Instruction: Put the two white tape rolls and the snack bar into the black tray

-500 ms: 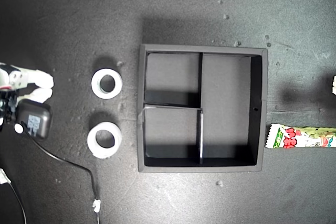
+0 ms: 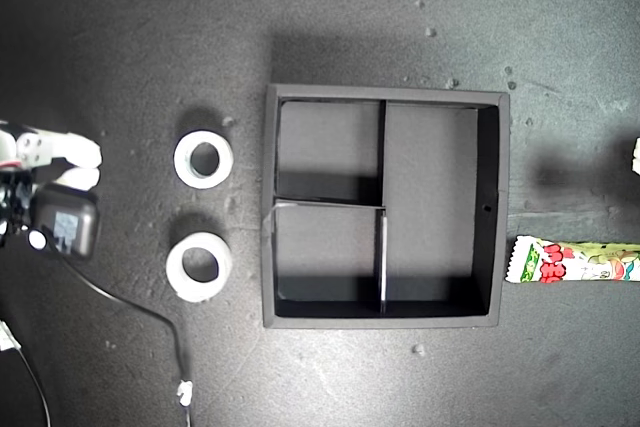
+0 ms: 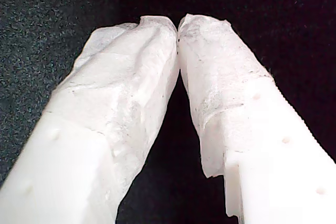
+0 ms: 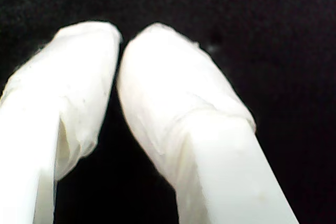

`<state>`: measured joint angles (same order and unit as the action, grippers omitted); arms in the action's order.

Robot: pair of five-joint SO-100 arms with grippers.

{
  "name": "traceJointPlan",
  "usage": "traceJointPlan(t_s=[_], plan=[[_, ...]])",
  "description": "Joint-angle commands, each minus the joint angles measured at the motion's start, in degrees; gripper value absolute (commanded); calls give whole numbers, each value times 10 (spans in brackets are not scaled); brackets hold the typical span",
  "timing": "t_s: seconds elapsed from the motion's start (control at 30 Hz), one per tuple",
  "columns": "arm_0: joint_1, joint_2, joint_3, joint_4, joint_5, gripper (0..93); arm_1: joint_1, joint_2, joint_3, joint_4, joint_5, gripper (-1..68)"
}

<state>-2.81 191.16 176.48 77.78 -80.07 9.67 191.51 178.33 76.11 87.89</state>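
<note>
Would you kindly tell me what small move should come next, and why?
Probably open an end effector and reach for a tape roll. The tray is empty, both rolls and the snack bar lie outside it, and both end effectors are shut on nothing.

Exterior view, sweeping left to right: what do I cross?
An arm with its gripper at the exterior view's left edge → the two white tape rolls, one above the other → the black tray, nothing in it → the snack bar.
</note>
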Motion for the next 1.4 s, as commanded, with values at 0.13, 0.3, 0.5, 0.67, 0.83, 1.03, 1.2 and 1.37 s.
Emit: traceJointPlan(t_s=[0.13,0.3,0.5,0.67,0.83,1.03,1.2,1.37], plan=[[1,29,33,21,-55,4,19,4,7,4,-62,0],[12,29,33,21,-127,4,33,4,7,-133,57,-2],[10,29,33,18,-147,1,53,4,7,-185,372,-3],[8,29,33,9,-178,0,71,4,7,-219,396,-3],[69,29,33,-7,-317,0,64,4,7,-312,1,-3],[50,29,33,-87,-224,0,41,4,7,-361,-160,-3],[23,29,33,-203,-124,108,2,4,7,-406,-236,-2],[-9,29,-9,-293,19,138,-26,4,7,-417,-269,-2]])
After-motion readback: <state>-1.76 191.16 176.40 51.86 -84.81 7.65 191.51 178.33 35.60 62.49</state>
